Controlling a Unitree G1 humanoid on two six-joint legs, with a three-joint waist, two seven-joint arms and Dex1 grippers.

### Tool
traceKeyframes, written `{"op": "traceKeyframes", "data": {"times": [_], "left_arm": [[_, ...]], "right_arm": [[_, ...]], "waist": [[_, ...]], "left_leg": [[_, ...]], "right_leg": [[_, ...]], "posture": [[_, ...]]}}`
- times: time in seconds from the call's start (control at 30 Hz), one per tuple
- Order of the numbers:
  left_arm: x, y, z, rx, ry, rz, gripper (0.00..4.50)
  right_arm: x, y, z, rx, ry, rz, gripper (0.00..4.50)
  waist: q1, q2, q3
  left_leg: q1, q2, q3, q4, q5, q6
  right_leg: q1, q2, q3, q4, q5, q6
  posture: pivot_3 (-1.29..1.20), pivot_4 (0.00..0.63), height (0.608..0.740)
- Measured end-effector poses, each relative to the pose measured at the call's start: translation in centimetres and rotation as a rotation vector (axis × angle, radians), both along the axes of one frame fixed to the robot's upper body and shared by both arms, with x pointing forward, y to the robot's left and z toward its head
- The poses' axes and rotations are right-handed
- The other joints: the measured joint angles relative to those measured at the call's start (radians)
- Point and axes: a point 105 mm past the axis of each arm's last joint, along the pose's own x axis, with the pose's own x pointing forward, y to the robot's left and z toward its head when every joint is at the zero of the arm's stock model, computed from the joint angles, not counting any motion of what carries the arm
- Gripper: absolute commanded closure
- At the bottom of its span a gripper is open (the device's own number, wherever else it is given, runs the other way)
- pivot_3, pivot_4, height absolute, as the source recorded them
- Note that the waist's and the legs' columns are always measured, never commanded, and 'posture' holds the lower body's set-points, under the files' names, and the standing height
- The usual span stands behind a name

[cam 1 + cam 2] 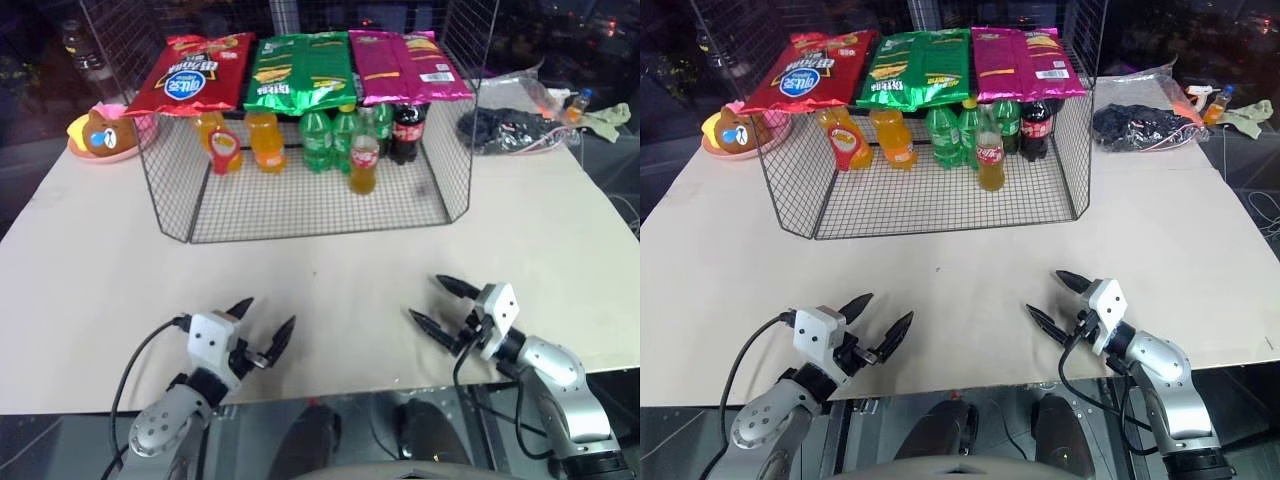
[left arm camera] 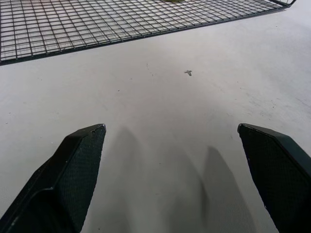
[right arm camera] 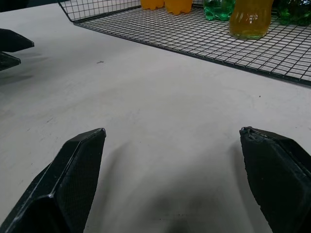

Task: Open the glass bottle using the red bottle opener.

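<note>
Nearest the robot, on the front part of the tabletop (image 1: 90,300), both grippers rest low with nothing between them. The left gripper (image 1: 266,326) has its jaws spread wide and empty, and the right gripper (image 1: 438,304) also has its jaws wide and empty. Both are well in front of the wire basket (image 1: 170,215), which serves as the landmark.

The task seems to be at its very beginning: nothing is grasped yet. Inside the wire basket, near its front and toward its right side, the glass bottle (image 1: 364,155) stands upright, in front of the green bottles (image 1: 318,138) and just beside the cola bottle (image 1: 406,130). The red bottle opener (image 1: 222,148) seems to lean against an orange soda bottle (image 1: 264,140) in the left part of the basket, but its shape is too small to be sure. The next move probably calls for a long reach forward over the open front of the basket, and care not to knock down the neighbouring bottles.

The tabletop is pale, matt and flat. Three snack bags (image 1: 300,68) lie over the top of the basket. To the left of the basket sits a toy bear (image 1: 100,132), and to its right a dark bundle (image 1: 505,128). Behind the basket the room is dark.
</note>
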Motion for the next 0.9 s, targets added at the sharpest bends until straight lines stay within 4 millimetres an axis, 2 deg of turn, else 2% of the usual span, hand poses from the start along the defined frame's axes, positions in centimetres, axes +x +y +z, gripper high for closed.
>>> {"op": "traceKeyframes", "data": {"times": [0.7, 0.9], "left_arm": [[0.5, 0.2, 0.4, 0.027, -0.014, -0.026, 0.0], [2.3, 0.9, 0.9, 0.04, -0.056, 0.007, 0.0]], "right_arm": [[0.3, 0.1, 0.1, -0.01, -0.005, -0.01, 0.05], [0.8, 1.2, 0.9, -0.006, -0.025, 0.027, 0.05]], "waist": [[0.0, 0.0, 0.0], [0.0, 0.0, 0.0]], "left_leg": [[0.0, 0.0, 0.0, 0.0, 0.0, 0.0], [0.0, 0.0, 0.0, 0.0, 0.0, 0.0]], "right_leg": [[0.0, 0.0, 0.0, 0.0, 0.0, 0.0], [0.0, 0.001, 0.0, 0.001, 0.0, 0.0]], "posture": [[0.0, 0.15, 0.74], [0.0, 0.15, 0.74]]}}
